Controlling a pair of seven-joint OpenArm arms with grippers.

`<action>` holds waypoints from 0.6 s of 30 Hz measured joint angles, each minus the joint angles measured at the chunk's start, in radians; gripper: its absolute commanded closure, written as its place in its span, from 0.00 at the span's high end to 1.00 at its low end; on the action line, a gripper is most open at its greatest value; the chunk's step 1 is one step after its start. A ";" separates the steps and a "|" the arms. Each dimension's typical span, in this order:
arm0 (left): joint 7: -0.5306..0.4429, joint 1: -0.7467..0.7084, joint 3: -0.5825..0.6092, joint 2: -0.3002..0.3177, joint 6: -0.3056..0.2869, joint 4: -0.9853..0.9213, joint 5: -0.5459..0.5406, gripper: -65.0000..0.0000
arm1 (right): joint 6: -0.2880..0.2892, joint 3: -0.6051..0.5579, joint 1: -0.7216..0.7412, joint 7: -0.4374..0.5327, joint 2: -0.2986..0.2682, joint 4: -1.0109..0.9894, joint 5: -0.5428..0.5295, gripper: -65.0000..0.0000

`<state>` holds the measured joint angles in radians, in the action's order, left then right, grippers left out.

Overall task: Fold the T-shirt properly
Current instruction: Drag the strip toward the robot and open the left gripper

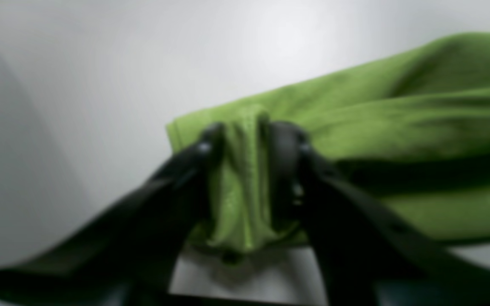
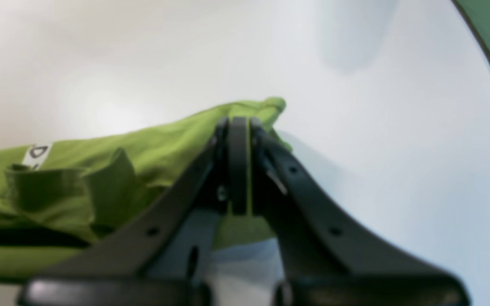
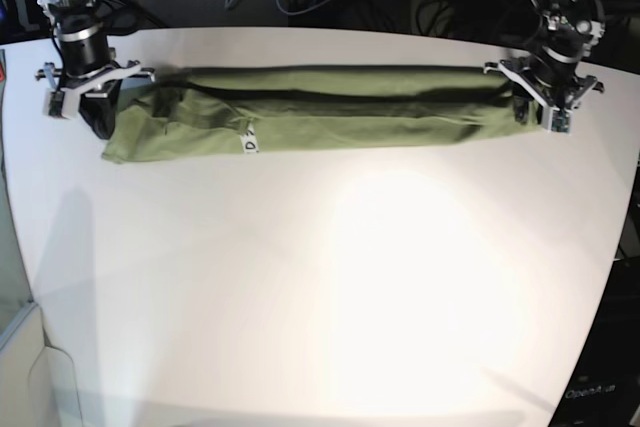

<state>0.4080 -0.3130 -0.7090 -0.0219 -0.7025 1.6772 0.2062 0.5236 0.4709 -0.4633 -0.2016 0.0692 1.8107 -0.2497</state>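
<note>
The soft, wrinkled olive-green cotton T-shirt (image 3: pixel 310 112) lies along the upper part of the base view as a long, narrow band, stretched nearly straight from the upper left to the upper right of the smooth white round-edged table (image 3: pixel 330 297). Judging by that shape, the garment is already gathered or folded lengthwise into a strip, so the first stage seems done, while the crosswise folds that would turn the strip into a compact rectangle are still to come. The black plastic left gripper (image 1: pixel 245 140), at the upper right of the base view, is clamped on a bunched wad of the cloth, with a thick ridge of fabric squeezed between its rounded black fingers (image 1: pixel 285 148). The black right gripper (image 2: pixel 238 127), at the upper left of the base view, has its jaws pressed nearly together on a thin edge of the shirt, whose corner pokes out just above the tips. The fabric looks matte and slightly fuzzy, limp, with deep soft creases and a dark shadowed fold running along the band. A small white tag (image 3: pixel 250 145) with a dark mark shows on the lower edge, left of centre. The table surface is glossy enough to carry a broad bright glare in its middle.
</note>
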 measured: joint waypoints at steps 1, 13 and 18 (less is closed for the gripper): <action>0.000 0.000 0.000 0.000 0.000 0.000 0.000 0.48 | 0.000 0.000 0.000 -0.001 0.000 0.000 0.000 0.01; 0.001 -0.024 -0.002 0.000 0.000 0.010 -0.053 0.46 | 0.000 0.000 -0.002 -0.003 0.000 0.000 0.000 0.01; -0.002 -0.025 -0.002 0.000 0.000 -0.025 -0.054 0.46 | 0.000 0.000 0.000 -0.004 0.000 0.000 0.000 0.01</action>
<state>0.4065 -0.3378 -0.7109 -0.0216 -0.7025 1.6524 0.1524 0.5236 0.4709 -0.4637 -0.2054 0.0692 1.8107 -0.2497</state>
